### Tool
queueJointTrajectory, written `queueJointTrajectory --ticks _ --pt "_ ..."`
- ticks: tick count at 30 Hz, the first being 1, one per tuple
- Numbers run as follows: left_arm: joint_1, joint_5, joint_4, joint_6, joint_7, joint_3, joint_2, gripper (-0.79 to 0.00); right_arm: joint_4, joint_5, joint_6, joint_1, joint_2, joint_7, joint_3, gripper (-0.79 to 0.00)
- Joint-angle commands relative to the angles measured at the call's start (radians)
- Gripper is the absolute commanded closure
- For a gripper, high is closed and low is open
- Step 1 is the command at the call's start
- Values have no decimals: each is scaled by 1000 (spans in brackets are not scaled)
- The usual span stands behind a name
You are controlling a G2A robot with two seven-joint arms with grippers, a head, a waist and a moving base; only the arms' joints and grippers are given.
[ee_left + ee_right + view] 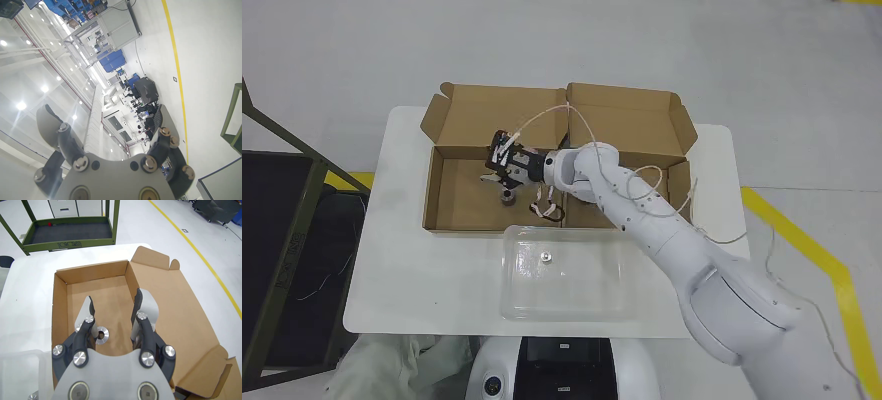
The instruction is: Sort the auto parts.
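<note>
Jaws spread wide and gripping nothing, the right gripper (115, 300) hangs well above the left-hand compartment of an open cardboard box (90, 273). A metal ring (102, 334) lies flat on the box floor below it (bright silver, flanged, with a dark round hole through its middle). Beside the box, on the white table (402, 260), a clear plastic bin (512, 300) holds another small silver part (548, 254). The left gripper (102, 111), jaws likewise parted and empty, points off into the hall.
</note>
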Motion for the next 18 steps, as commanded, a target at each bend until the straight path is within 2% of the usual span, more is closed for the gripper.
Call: queueJointTrajectory --ticks 1,5,10,14,18 --pt "0 0 0 0 0 0 0 -785 -99 -22 4 -47 40 25 42 -468" --pt "0 0 0 0 0 0 0 -785 -334 -69 -2 -172 126 130 157 -496" --pt "0 0 0 0 0 0 0 -785 -662 -113 -57 -384 221 294 330 -508" --pt "0 0 0 0 0 0 0 -785 -835 -117 -125 -527 269 362 447 -520" --pt "0 0 0 0 0 0 0 -785 -949 -118 -184 -630 302 375 542 -539"
